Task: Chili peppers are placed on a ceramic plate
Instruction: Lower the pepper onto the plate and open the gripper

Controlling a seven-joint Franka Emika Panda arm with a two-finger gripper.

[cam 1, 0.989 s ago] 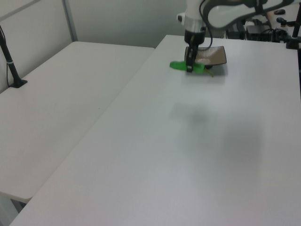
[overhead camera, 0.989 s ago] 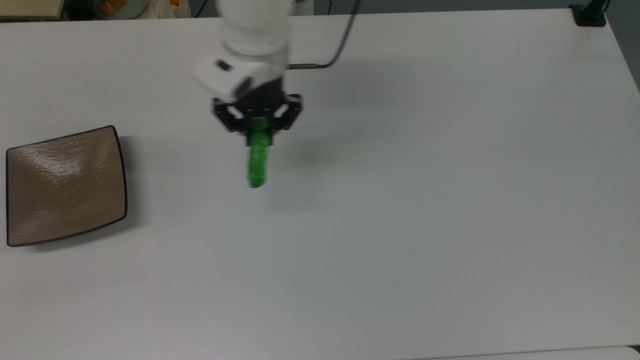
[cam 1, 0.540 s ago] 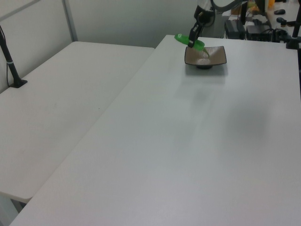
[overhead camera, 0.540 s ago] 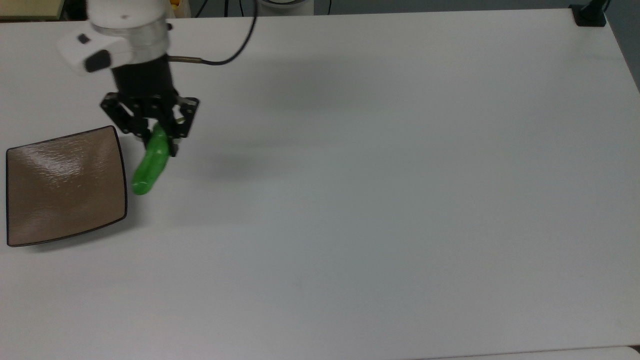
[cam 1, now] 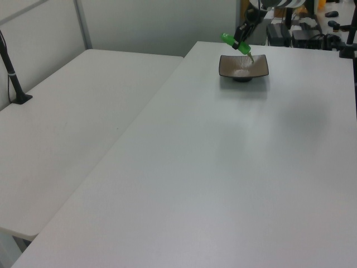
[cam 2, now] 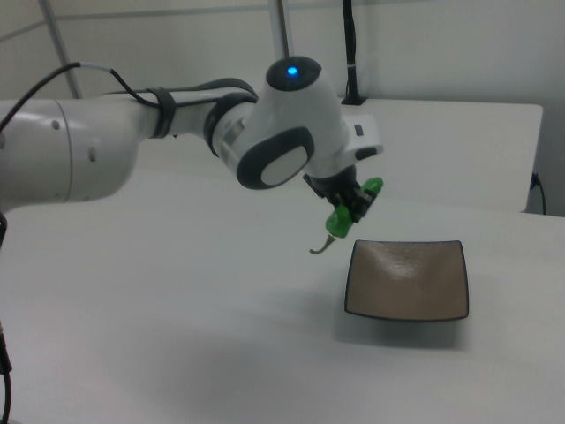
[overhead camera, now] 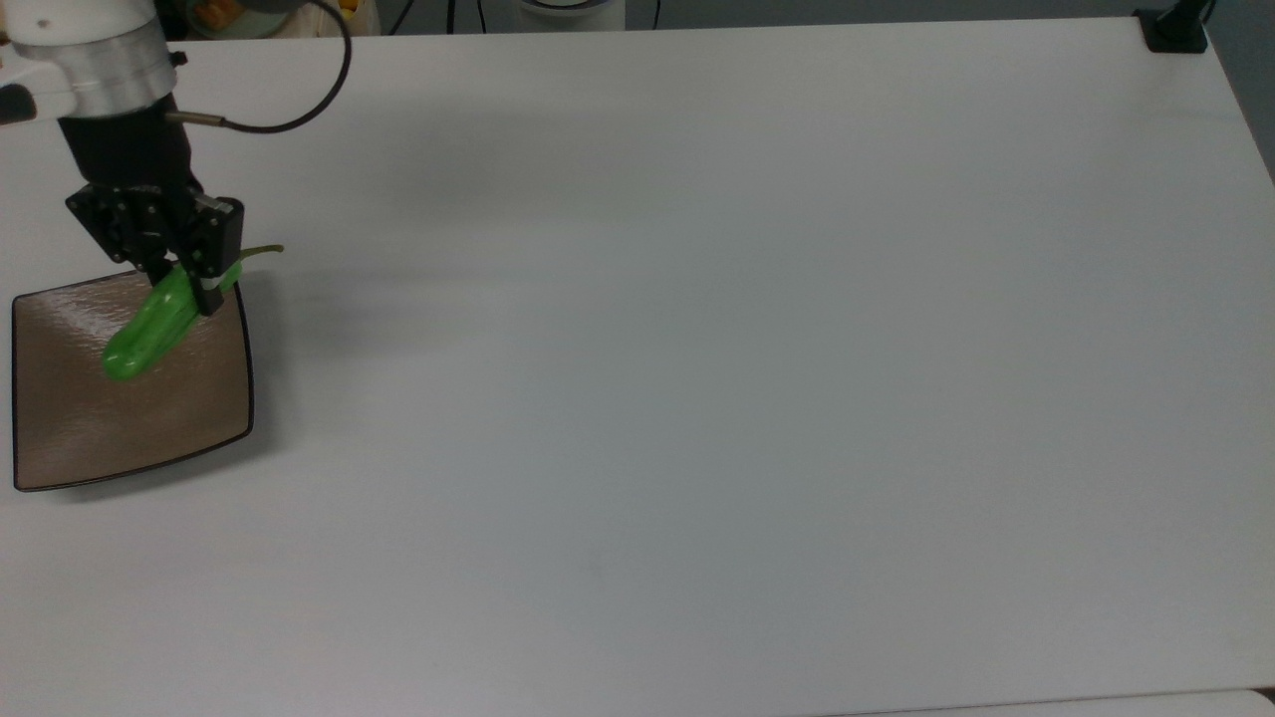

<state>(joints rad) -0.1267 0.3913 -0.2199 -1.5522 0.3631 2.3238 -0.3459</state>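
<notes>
Chili pepper (overhead camera: 149, 327) held aloft | over ceramic plate (overhead camera: 60, 438) | white table (overhead camera: 697, 349)

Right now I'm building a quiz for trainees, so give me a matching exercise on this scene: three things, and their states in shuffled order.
Things:
1. chili pepper
2. ceramic plate
3. gripper

States:
A. resting on the white table, nothing lying in it
B. shut on something green
C. held in the air, tilted, stem pointing down in the right view

Pairs: 1-C, 2-A, 3-B
</notes>
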